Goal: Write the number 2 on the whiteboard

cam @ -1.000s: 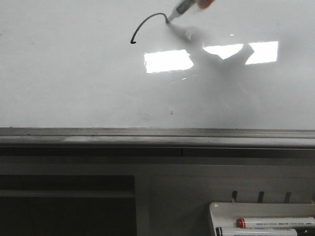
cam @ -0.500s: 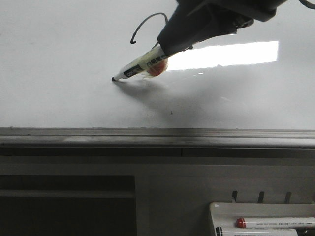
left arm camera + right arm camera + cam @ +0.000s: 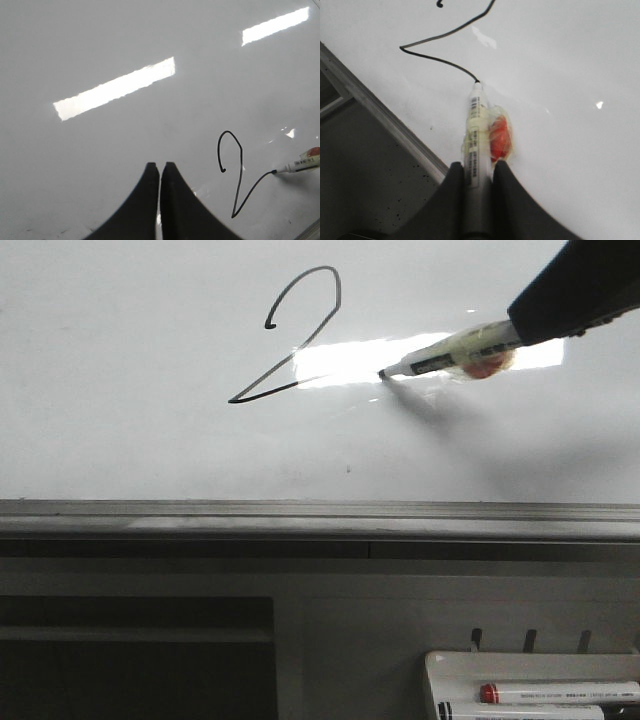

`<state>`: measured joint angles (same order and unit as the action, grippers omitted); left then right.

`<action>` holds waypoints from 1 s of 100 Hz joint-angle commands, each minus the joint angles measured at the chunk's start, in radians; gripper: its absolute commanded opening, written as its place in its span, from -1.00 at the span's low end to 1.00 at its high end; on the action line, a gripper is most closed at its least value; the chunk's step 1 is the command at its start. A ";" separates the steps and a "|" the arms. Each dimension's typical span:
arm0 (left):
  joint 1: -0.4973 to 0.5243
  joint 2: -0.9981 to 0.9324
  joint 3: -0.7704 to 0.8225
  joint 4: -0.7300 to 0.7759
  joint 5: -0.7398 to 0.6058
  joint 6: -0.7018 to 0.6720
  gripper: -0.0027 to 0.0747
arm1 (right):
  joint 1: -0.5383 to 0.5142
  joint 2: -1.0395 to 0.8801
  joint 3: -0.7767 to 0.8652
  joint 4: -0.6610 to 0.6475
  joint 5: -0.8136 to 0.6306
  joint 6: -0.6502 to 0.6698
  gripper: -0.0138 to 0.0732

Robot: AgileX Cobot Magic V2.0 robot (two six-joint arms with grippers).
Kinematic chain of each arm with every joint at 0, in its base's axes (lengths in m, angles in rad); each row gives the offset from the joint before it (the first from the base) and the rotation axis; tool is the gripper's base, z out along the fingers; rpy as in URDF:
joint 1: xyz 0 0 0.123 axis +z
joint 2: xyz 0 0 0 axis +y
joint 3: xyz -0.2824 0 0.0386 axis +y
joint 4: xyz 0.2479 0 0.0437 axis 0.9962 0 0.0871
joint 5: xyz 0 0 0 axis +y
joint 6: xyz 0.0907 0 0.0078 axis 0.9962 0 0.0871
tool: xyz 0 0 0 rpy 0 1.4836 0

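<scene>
The whiteboard (image 3: 120, 390) fills the upper front view. On it is the number 2 (image 3: 296, 355), a thin black stroke with a hooked top, a long diagonal and a tail running right. My right gripper (image 3: 520, 325) is shut on a white marker (image 3: 440, 358) with an orange-red lump taped to it. The marker's tip rests at the right end of the tail. The right wrist view shows the gripper (image 3: 477, 167), the marker (image 3: 476, 130) and the stroke (image 3: 435, 58). My left gripper (image 3: 160, 165) is shut and empty over bare board, left of the number 2 (image 3: 240, 175).
The board's grey metal rim (image 3: 300, 515) runs across the front view under the writing. A small dark speck (image 3: 348, 470) sits on the board above it. A white marker tray (image 3: 450, 665) at the bottom right holds a red-capped marker (image 3: 560, 692) and another marker.
Earlier only the hooked top was drawn. The right gripper swept the marker down-left for the diagonal, then right for the tail, and now stands at the tail's end.
</scene>
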<state>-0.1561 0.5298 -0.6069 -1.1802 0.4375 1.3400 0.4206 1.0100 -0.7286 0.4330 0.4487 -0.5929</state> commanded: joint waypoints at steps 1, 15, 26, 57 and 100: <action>0.002 0.002 -0.030 -0.031 -0.021 -0.008 -0.98 | -0.016 -0.018 -0.008 -0.021 -0.035 0.011 -0.84; 0.002 0.002 -0.030 -0.031 -0.006 -0.007 -0.98 | 0.008 -0.027 -0.014 -0.015 -0.040 0.011 -0.84; 0.002 0.002 -0.030 -0.031 0.051 0.030 -0.97 | 0.067 -0.059 -0.045 -0.015 -0.037 0.007 -0.84; 0.002 0.032 -0.029 -0.031 0.311 0.331 0.01 | 0.222 0.002 -0.223 -0.042 0.143 0.007 -0.84; -0.006 0.240 -0.029 -0.054 0.398 0.651 0.02 | 0.350 0.104 -0.366 -0.052 0.186 0.002 -0.84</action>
<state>-0.1538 0.7296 -0.6069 -1.1574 0.8357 1.9443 0.7487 1.1180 -1.0421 0.3722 0.6840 -0.5837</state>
